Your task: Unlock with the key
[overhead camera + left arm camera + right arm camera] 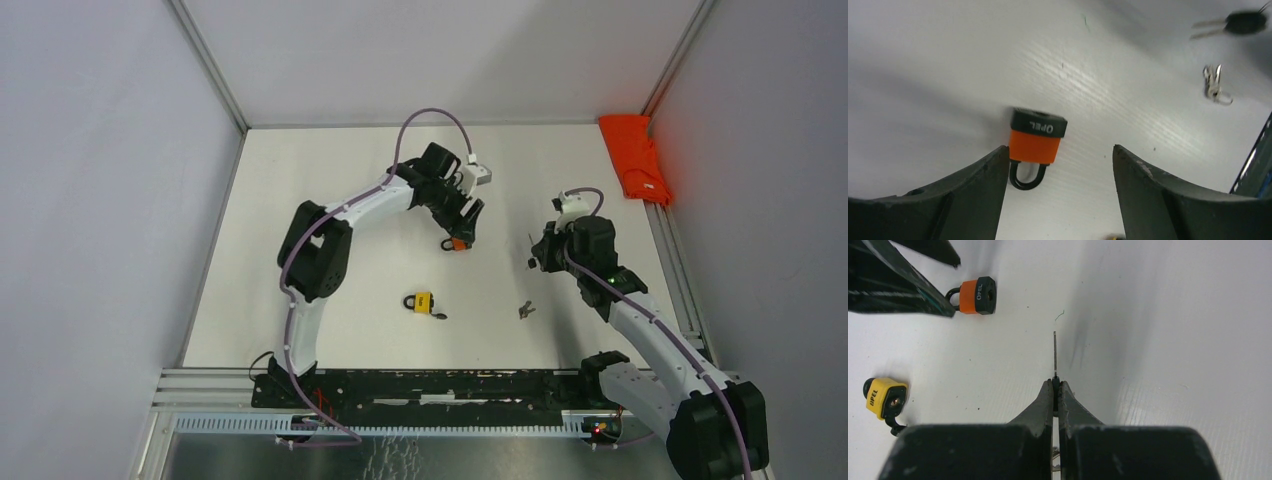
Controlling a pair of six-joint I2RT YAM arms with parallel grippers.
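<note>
my left gripper (1060, 150) wide open, empty, right over the orange padlock (1035, 142) lying flat on the desk (1128, 90) | right gripper (1055, 385) pinched shut on the key (1054, 352), off to the padlock's right | lock's probably hard, slidey, so I'd clamp its body, not the shackle

White bench (330, 200) beneath right pincer (536, 256). Pale grey walls (100, 200) left, right and beyond it. Aluminium rails (205, 60) at corners. Orange cloth (638, 158) beyond it, to right. Soft even light.
</note>
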